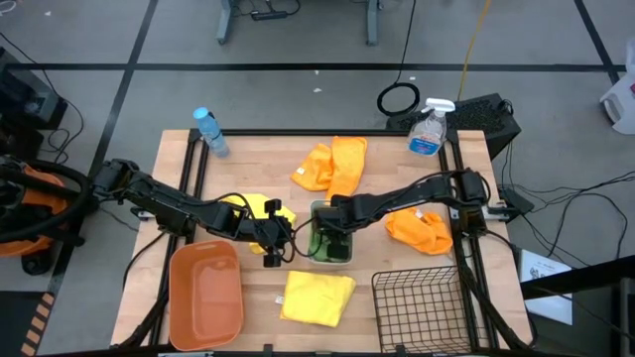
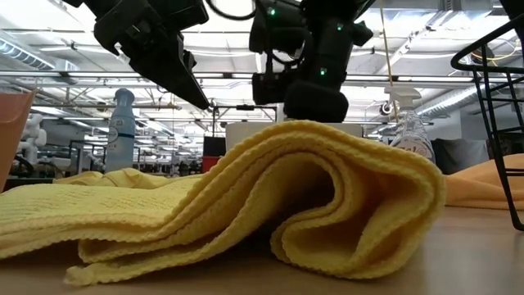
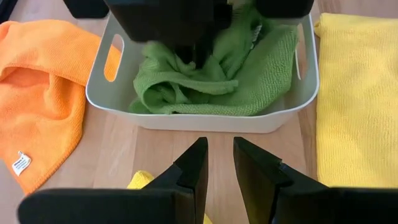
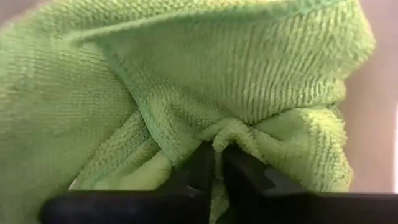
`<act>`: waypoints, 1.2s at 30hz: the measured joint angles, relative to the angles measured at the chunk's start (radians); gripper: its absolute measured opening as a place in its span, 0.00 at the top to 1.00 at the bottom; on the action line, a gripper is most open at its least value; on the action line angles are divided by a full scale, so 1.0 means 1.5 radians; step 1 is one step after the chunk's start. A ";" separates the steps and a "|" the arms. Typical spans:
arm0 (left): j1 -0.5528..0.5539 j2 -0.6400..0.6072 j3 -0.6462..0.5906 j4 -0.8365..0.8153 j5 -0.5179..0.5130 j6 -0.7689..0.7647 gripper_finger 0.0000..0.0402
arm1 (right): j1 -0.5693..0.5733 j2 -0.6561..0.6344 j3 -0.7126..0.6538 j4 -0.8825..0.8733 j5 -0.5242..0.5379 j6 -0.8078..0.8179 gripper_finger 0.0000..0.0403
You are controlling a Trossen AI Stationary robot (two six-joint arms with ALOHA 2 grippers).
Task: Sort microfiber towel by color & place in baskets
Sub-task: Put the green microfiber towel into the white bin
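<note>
Green towel (image 3: 211, 81) lies bunched in the white bin (image 3: 205, 118) at table centre; the right gripper (image 4: 219, 163), lowered into the bin, pinches a fold, apparently to seat it. Left gripper (image 3: 219, 163) hovers just beside the bin, fingers slightly parted, empty. Yellow towels (image 1: 317, 296) and orange towels (image 1: 335, 164) lie unsorted; orange tub (image 1: 206, 290) and wire basket (image 1: 417, 307) stand empty.

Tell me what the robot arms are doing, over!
Right gripper shut on green towel, down in white bin. Left gripper open, empty, beside the bin. Orange tub and wire basket hold nothing. Nothing blocking.
</note>
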 joint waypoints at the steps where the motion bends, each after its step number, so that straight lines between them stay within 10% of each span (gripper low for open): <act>1: 0.000 0.000 0.000 0.000 0.000 0.000 0.79 | 0.001 -0.006 0.000 -0.001 0.000 -0.001 0.89; 22: 0.000 0.000 0.000 0.000 0.000 0.000 0.79 | 0.025 -0.162 0.000 -0.153 0.012 0.033 0.33; 29: 0.000 0.000 0.000 -0.008 -0.005 0.000 0.79 | 0.037 -0.168 -0.001 -0.135 0.049 0.030 0.41; 36: 0.000 0.000 0.000 -0.018 -0.006 -0.005 0.79 | 0.024 -0.091 -0.001 -0.085 0.048 0.043 0.77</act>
